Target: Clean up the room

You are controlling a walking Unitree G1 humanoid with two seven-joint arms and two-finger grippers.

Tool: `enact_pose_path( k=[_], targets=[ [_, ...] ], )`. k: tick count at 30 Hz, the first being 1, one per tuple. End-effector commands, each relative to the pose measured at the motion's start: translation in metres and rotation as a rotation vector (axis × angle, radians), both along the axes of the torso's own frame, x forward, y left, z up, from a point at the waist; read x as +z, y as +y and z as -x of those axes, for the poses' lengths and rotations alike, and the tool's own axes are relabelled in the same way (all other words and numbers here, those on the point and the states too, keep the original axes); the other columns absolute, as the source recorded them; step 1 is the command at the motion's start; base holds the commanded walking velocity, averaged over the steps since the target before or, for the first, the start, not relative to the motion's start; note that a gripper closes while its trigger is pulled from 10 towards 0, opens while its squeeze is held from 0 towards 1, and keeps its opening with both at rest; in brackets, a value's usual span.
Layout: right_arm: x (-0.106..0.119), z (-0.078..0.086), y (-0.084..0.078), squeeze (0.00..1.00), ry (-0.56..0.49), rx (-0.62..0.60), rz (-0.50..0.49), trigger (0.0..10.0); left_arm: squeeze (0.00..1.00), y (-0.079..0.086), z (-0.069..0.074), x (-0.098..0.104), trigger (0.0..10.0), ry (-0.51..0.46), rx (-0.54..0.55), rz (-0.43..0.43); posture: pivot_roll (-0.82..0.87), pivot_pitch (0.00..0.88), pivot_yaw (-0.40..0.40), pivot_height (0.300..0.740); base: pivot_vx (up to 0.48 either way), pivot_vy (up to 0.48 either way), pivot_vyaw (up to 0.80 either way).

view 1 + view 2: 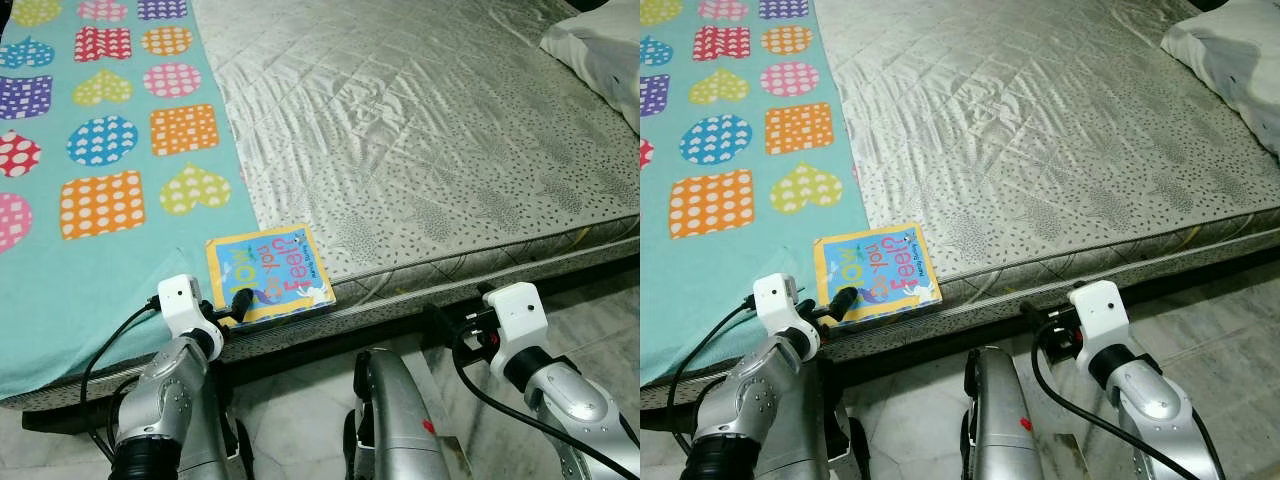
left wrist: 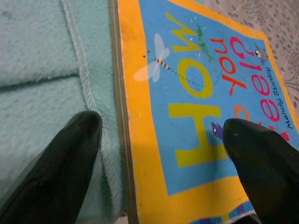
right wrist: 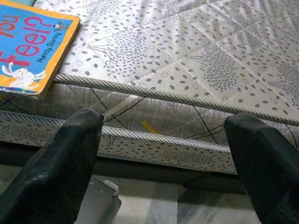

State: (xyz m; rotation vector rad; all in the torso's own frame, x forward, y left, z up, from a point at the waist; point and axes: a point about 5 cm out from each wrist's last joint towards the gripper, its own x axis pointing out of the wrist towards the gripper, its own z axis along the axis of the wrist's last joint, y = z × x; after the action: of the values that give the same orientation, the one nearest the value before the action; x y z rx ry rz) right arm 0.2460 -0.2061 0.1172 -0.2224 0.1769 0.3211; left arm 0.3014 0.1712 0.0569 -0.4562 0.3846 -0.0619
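Mattress (image 1: 430,150): grey quilted, carrying everything here, its near edge running across in front of the robot above a dark bed base and pale tiled floor (image 1: 600,320). Blanket (image 1: 60,270): teal fleece printed with dotted hearts and squares, lying over the mattress's left part and hanging down past the near edge. Pillow (image 1: 600,45): white, resting at the far right corner. Board book (image 1: 268,275): children's title with blue cover and yellow border, lying flat at the near edge of the mattress, its left half or so resting on the blanket; cover text reading sideways to the robot, and its slightly longer axis appearing to run along the mattress edge. Left gripper (image 1: 238,303): hovering at the book's near-left corner, fingers spread wide; in the left wrist view one finger is sitting over the blanket and the other over the cover, so the book's left border is lying between them, nothing clasped. Right gripper (image 3: 163,154): holding low in front of the mattress side, well apart from the book and to its right, fingers likewise wide and empty. Judgement: the left arm is much the nearer, and the book is lying just ahead of and slightly right of its claw.
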Motion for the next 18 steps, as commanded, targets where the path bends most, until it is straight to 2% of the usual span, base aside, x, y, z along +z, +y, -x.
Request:
enact_pose_path(
  k=[1,10,15,18],
  targets=[
    [-0.0008,0.0023,0.0004,0.00,0.009,0.011,0.014,10.0,0.00,0.0007,0.0017,-0.0063,10.0,0.032,-0.009,0.018,-0.16,0.249,-0.061,0.555,0.000,0.000,0.00],
    [-0.0015,-0.0016,0.0053,0.00,-0.002,0.018,0.014,10.0,0.00,-0.0031,-0.0054,-0.0032,10.0,0.026,-0.062,0.039,-0.16,0.237,-0.055,0.555,0.000,0.000,0.00],
    [-0.0080,0.0004,0.0091,0.00,0.001,0.021,0.015,10.0,0.00,-0.0058,-0.0014,0.0009,10.0,0.013,-0.073,0.045,-0.15,0.230,-0.054,0.555,0.000,0.000,0.00],
    [-0.0104,-0.0043,0.0071,0.00,0.002,0.023,0.013,10.0,0.00,-0.0063,-0.0007,-0.0029,10.0,0.031,-0.094,0.052,-0.14,0.224,-0.057,0.555,0.000,0.000,0.00]
  ],
)
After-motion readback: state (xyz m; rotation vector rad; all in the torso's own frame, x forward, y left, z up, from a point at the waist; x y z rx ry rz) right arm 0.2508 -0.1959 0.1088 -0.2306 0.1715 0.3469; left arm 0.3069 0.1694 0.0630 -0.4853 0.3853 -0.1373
